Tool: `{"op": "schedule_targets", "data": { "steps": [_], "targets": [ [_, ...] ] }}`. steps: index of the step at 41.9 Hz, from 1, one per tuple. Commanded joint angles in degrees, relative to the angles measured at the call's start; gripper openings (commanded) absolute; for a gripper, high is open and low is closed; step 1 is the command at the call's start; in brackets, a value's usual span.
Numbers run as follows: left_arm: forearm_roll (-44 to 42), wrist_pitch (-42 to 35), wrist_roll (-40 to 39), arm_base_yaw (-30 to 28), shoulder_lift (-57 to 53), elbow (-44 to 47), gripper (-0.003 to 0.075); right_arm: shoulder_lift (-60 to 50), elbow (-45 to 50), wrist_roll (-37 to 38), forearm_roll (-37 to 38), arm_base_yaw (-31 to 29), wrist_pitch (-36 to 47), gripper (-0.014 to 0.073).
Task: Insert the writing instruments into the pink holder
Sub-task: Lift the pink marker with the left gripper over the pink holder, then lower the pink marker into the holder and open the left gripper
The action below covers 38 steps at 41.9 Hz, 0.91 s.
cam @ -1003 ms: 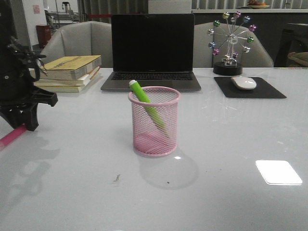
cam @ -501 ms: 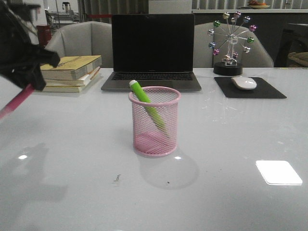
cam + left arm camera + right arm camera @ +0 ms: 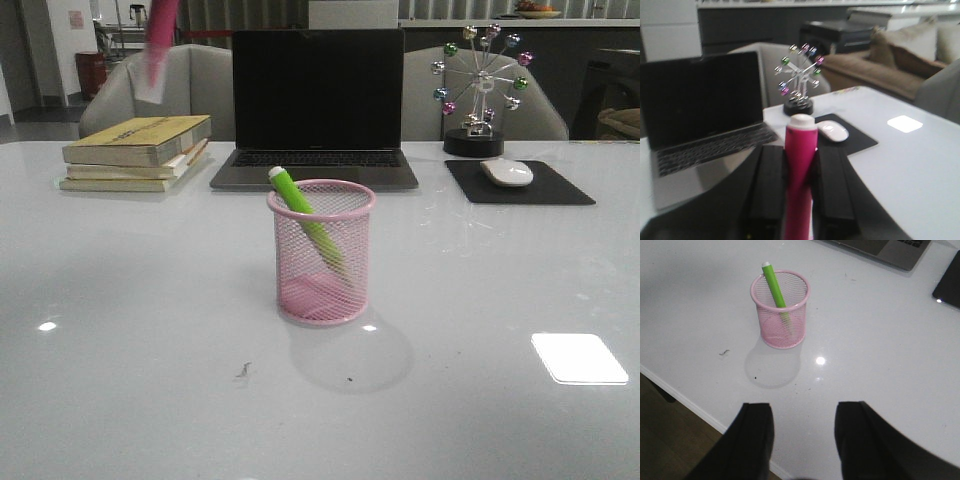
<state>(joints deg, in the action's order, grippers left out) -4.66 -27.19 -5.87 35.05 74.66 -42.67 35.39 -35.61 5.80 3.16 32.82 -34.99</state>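
Observation:
The pink wire-mesh holder (image 3: 321, 252) stands at the table's middle, also in the right wrist view (image 3: 780, 310). A green marker (image 3: 305, 222) leans inside it, white end up and tilted left (image 3: 774, 284). The pink marker (image 3: 158, 42) hangs blurred at the top left of the front view, white end down, high above the books. In the left wrist view my left gripper (image 3: 799, 150) is shut on this pink marker (image 3: 800, 170), its white end (image 3: 801, 121) sticking past the fingertips. My right gripper (image 3: 804, 410) stands open and empty over the table's near edge, short of the holder.
A laptop (image 3: 316, 105) stands behind the holder. Stacked books (image 3: 140, 150) lie at the back left. At the back right are a mouse (image 3: 507, 172) on a black pad (image 3: 518, 183) and a ferris-wheel ornament (image 3: 480, 88). The table's near edge (image 3: 685, 400) shows beside the right gripper.
My left arm has risen from table level at the left to above the frame's top, carrying the pink marker up and rightward. Holder and green marker have not moved.

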Motion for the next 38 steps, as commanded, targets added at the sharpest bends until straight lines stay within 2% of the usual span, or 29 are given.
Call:
{"op": "schedule_targets", "data": {
  "steps": [1, 10, 18, 29, 38],
  "targets": [
    [0.5, -13.8, -0.3, 3.0, 1.7, -1.2, 0.0091, -0.1, -1.6, -0.1, 0.7, -0.3, 4.2, 0.0416],
    [0.0, -35.2, -0.3, 5.0, 13.8, -1.2, 0.0091, -0.1, -1.6, -0.1, 0.7, -0.3, 4.2, 0.0416],
    [0.1, -46.0, -0.3, 5.0, 23.8, -1.3, 0.0091, -0.1, -1.6, -0.1, 0.7, -0.3, 4.2, 0.0416],
    [0.1, -50.0, -0.3, 5.0, 33.3, -1.3, 0.0091, -0.1, -1.6, -0.1, 0.7, -0.3, 4.2, 0.0416],
    [0.1, -50.2, -0.3, 5.0, 34.7, -1.3, 0.0099, -0.1, -1.6, -0.1, 0.7, -0.3, 4.2, 0.0416]
  ]
}}
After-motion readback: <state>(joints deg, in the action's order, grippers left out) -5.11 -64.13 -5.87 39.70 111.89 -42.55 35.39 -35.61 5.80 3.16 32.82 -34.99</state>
